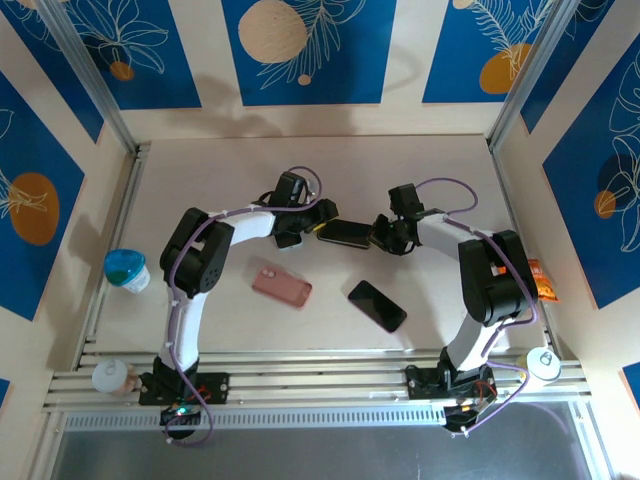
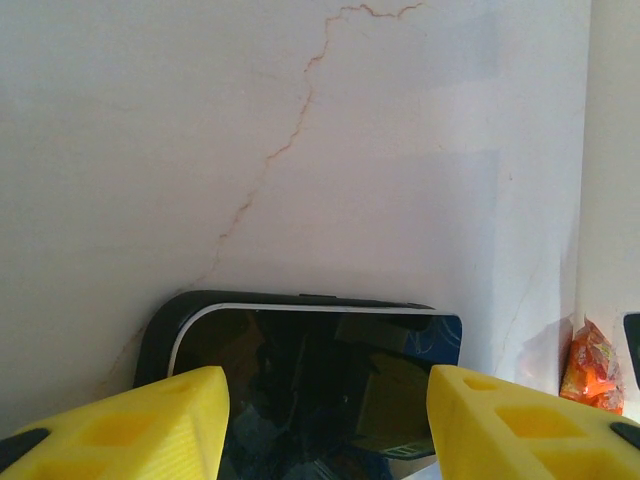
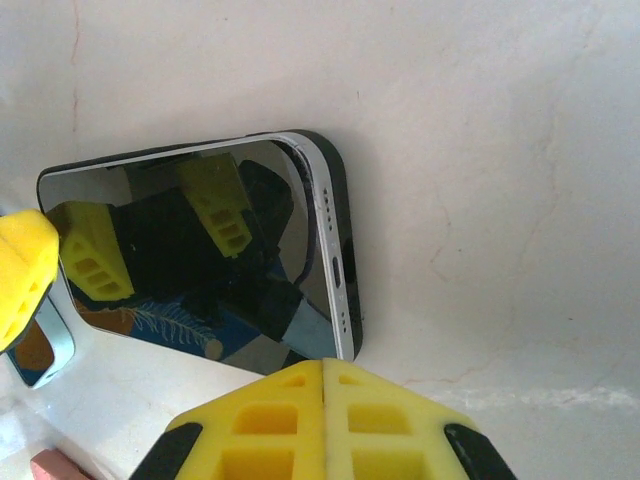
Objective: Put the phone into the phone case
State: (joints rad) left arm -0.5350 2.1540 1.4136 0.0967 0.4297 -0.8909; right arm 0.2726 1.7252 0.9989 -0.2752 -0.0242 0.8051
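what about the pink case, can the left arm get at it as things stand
probably yes: the pink case lies on bare table right beside the left arm, nothing on top. but its fingers are at the phone, so they'd have to leave that first.

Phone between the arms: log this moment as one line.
phone: in black case | left jaws: gripping across one end | right jaws: shut, at other end | spare: pink case, second phone on table
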